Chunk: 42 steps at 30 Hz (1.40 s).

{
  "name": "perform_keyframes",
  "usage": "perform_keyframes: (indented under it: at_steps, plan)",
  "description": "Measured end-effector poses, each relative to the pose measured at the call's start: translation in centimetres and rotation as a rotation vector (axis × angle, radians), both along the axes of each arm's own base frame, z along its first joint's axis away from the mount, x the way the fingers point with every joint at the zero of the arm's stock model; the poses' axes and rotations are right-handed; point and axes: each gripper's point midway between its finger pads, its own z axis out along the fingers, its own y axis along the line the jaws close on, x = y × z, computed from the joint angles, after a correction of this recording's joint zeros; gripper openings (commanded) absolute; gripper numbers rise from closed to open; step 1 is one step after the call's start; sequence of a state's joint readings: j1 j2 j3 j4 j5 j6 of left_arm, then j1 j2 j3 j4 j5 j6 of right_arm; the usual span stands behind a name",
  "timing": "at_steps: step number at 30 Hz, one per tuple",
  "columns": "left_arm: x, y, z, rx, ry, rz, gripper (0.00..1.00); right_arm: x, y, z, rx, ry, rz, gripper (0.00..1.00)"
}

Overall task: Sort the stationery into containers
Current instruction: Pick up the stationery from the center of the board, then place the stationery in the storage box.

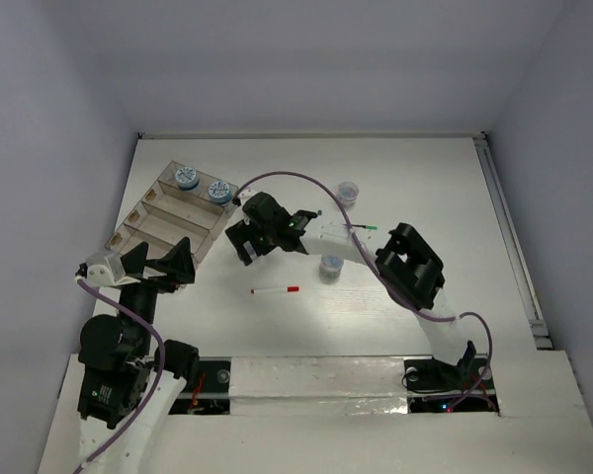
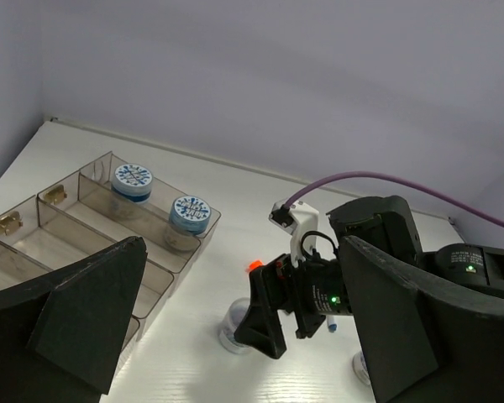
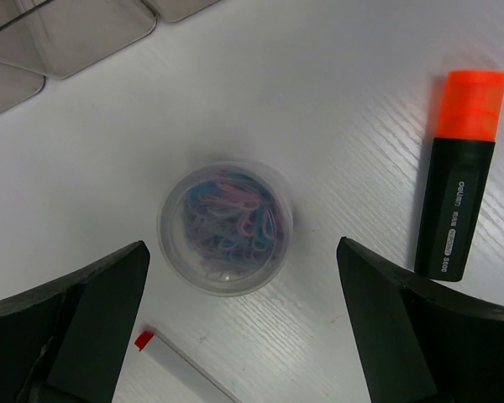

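The clear organiser tray (image 1: pixel 163 222) stands at the far left with two blue-topped jars (image 1: pixel 186 177) (image 1: pixel 218 191) in its back compartment. My right gripper (image 3: pixel 242 252) is open and hangs over a clear jar of coloured paper clips (image 3: pixel 225 227), one finger on each side and neither touching it. An orange and black highlighter (image 3: pixel 458 176) lies to its right. A white pen with a red end (image 3: pixel 181 365) lies below it. My left gripper (image 1: pixel 168 262) is open and empty beside the tray's near end.
Two more jars (image 1: pixel 347 190) (image 1: pixel 330 267) stand right of centre. A red-capped pen (image 1: pixel 275 290) and a green-capped pen (image 1: pixel 366 228) lie on the table. The right arm (image 1: pixel 410 267) reaches across the middle. A rail (image 1: pixel 514 247) runs along the right edge.
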<state>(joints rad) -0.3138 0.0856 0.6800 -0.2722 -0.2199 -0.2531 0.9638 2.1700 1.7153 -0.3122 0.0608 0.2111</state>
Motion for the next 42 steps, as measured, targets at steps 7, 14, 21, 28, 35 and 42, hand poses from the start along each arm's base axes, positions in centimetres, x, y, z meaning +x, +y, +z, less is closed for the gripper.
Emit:
perform_keyframes:
  at_steps: [7,14,21,28,35,42]
  plan:
    - [0.0,0.0,0.0,0.000,-0.001,-0.001,0.99,0.8,1.1,0.0,-0.016,-0.035,-0.009,0.79]
    - [0.0,0.0,0.0,-0.001,-0.002,-0.001,0.99,0.6,1.1,-1.2,-0.059,-0.027,-0.003,0.46]
    - [0.0,-0.2,0.1,-0.001,-0.002,-0.012,0.99,1.2,0.8,-0.9,-0.071,-0.056,-0.021,0.28]
    - [0.1,0.0,0.0,-0.001,0.004,-0.001,0.99,2.9,4.9,6.6,0.126,-0.166,0.034,0.28]
    - [0.7,-0.2,-0.6,0.004,0.033,-0.001,0.99,5.4,12.1,21.1,0.530,-0.391,0.114,0.27]
    - [0.8,-0.3,-0.7,0.004,0.039,-0.001,0.99,6.6,14.3,18.1,0.547,-0.415,0.142,0.28]
